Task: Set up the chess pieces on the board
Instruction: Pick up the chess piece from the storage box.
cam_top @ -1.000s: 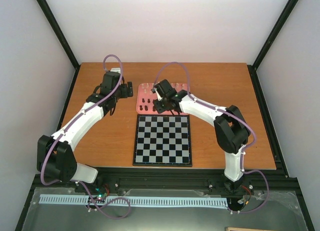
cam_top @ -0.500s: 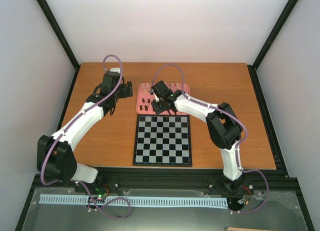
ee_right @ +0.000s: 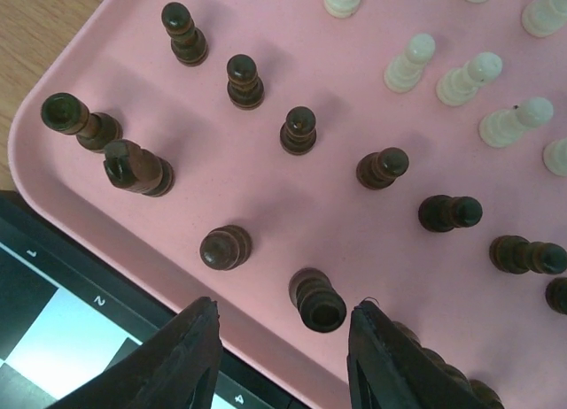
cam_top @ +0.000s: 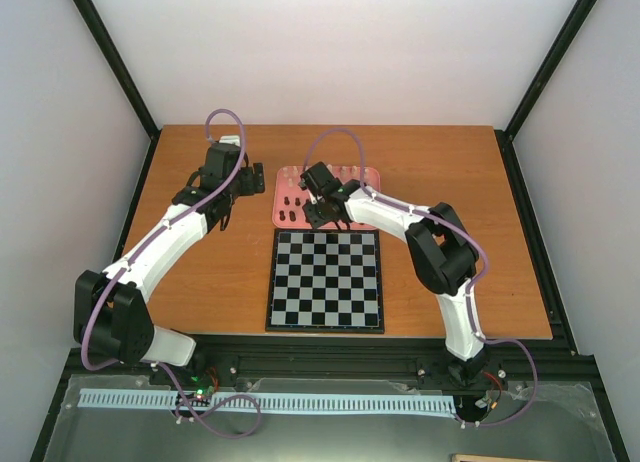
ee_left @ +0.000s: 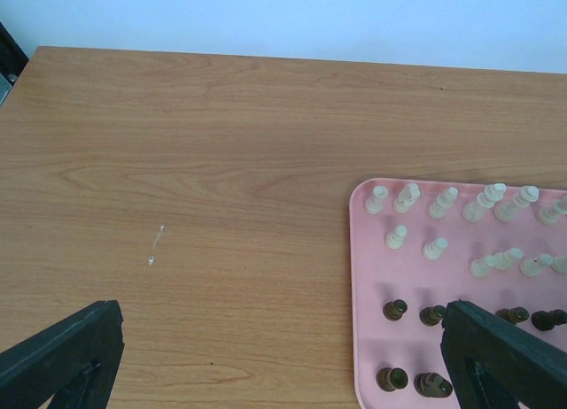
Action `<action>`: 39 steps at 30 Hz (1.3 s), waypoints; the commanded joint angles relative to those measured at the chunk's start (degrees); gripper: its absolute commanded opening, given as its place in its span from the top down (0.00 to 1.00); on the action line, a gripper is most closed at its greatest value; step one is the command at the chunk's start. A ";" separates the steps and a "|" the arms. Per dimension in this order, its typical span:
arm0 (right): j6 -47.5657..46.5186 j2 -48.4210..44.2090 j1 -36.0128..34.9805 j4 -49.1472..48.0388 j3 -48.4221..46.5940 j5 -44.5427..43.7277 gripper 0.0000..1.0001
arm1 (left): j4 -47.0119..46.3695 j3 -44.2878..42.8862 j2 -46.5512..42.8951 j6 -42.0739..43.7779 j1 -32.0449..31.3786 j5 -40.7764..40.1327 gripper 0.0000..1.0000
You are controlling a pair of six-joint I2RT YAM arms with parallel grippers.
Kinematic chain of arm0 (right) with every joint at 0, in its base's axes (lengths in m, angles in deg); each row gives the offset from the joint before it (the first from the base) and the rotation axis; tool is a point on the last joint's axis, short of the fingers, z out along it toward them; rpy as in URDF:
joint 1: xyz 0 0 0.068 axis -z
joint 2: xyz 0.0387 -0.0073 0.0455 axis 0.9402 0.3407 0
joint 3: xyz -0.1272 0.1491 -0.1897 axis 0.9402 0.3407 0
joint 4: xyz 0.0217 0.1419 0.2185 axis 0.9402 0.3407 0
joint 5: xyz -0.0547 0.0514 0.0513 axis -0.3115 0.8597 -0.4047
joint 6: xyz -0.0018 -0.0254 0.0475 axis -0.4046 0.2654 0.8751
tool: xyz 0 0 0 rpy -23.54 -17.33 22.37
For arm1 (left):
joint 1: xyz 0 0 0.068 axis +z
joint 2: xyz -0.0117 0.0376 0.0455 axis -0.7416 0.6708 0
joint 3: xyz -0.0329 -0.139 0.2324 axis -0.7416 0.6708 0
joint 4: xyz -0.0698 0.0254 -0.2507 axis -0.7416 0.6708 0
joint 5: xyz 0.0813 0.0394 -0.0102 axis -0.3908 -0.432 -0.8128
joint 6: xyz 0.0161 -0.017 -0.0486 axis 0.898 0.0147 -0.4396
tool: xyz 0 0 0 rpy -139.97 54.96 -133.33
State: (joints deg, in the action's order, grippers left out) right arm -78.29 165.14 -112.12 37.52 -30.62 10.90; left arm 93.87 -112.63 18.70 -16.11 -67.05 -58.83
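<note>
Board (cam_top: pixel 325 279) lying flat toward table's near edge. Pink tray (ee_right: pixel 292 205) sitting just beyond board's far edge, carrying chess pieces (ee_right: pixel 299 130), dark rows nearer, cream farther. Right gripper (ee_right: pixel 285 310) hovering over tray's near rim, jaws parted, gripping nothing. Left gripper (ee_left: pixel 282 310) hanging wide open at tray's left edge; table (ee_left: pixel 221 161) wood stretching leftward and far.

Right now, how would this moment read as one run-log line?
left gripper: open, beside pink tray | right gripper: open, over dark piece on tray | board: no pieces yet
</note>
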 commanded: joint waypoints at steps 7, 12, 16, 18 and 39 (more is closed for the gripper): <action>0.80 1.68 0.86 0.53 -1.99 -0.46 0.60 | -0.66 -1.15 0.23 -0.22 0.11 -1.16 0.00; 0.79 1.73 1.17 0.43 -1.83 -0.56 0.61 | -0.75 -1.18 0.54 -0.27 0.11 -1.16 0.00; 0.77 2.15 1.41 0.36 -1.95 -0.20 0.63 | -0.79 -1.20 0.59 -0.26 0.11 -1.22 0.00; 0.80 2.20 1.44 0.13 -2.02 -0.11 0.63 | -0.77 -1.19 0.63 -0.26 0.11 -1.32 0.00; 3.31 -13.37 1.92 -3.19 8.24 -9.22 0.45 | -0.65 -1.44 0.69 -0.24 0.11 -1.12 0.00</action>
State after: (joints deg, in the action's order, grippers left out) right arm -76.98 157.76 -110.92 35.73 -25.42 8.43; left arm 93.85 -112.63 18.81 -16.09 -67.05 -59.48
